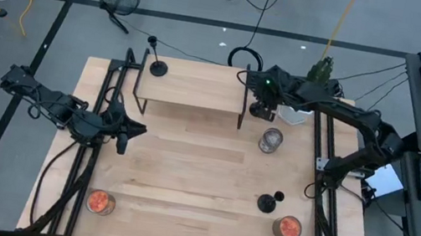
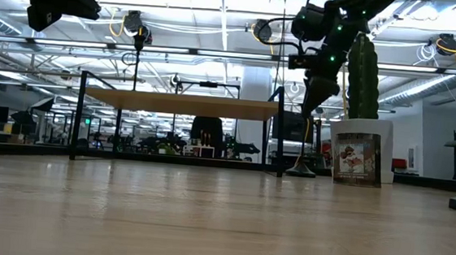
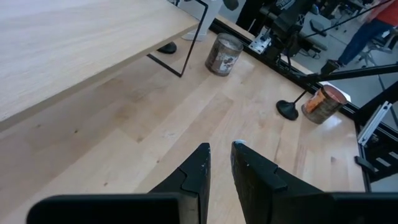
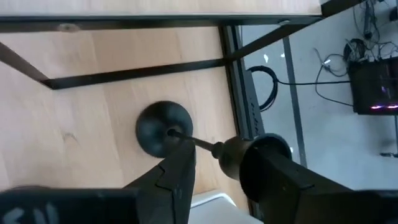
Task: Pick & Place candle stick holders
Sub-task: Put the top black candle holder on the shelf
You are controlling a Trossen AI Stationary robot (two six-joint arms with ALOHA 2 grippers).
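Note:
One black candle stick holder [image 1: 157, 65] stands on its disc base on the left end of the raised wooden shelf [image 1: 194, 90]. A second holder [image 1: 268, 201] stands on the table near the right edge. The third holder [image 4: 163, 127] is at the shelf's right end under my right gripper [image 4: 214, 165], which is part open around its top end; in the low view its base [image 2: 299, 172] is at table height. My left gripper [image 3: 221, 150] hovers over the table's left side, a narrow gap between its fingers, with nothing in it. My right gripper has the holder's knob-like top [image 4: 231, 155] between its two fingers, coming from above and slanting down. The stem [image 2: 307, 142] runs down from the fingers, a little tilted, to the disc base. The base rests on the table.
The shelf's black frame leg [image 4: 124, 74] runs close by the third holder. A white pot with a cactus [image 1: 296, 113] and a tin [image 1: 270, 140] stand beside my right gripper. Orange-topped tins stand near the front left [image 1: 100, 202] and front right [image 1: 288, 228].

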